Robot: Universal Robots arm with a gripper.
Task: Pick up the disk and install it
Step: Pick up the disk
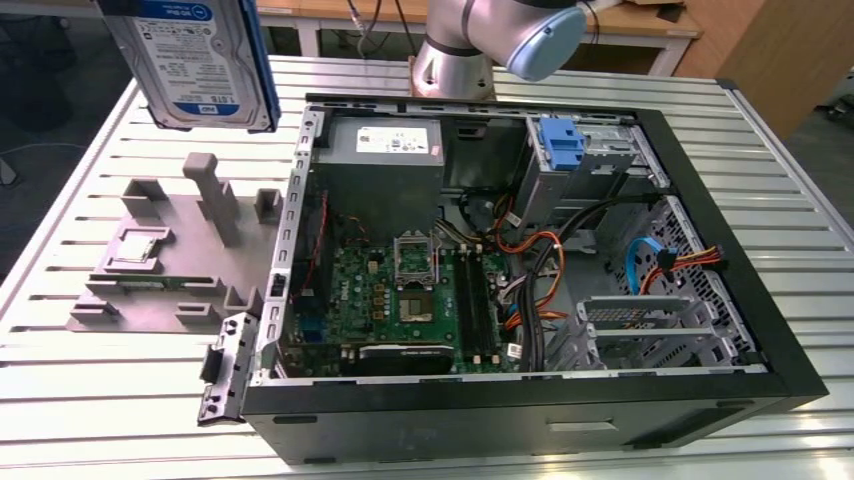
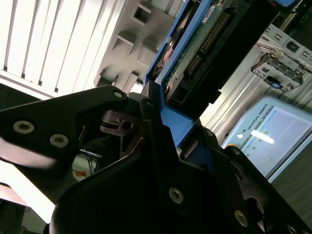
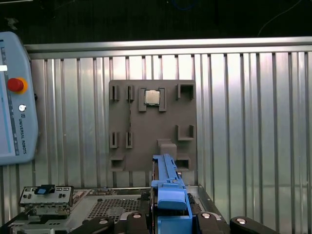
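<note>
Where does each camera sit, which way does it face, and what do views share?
Exterior view: off the arm, high, angled down on the open computer case and grey tray; the arm and the raised disk show.
First wrist view: on the wrist, facing down past the gripper onto the tray.
Second wrist view: close behind the gripper, looking along the disk's edge.
Shared: both wrist views show the gripper clamped on the disk's blue rail; all three show the tray.

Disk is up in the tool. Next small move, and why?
Probably shift it toward the exterior view's right, keeping height: the tool is shut on the blue rail of the disk, which hangs above the gray fixture, outside the wall of the open case.
</note>
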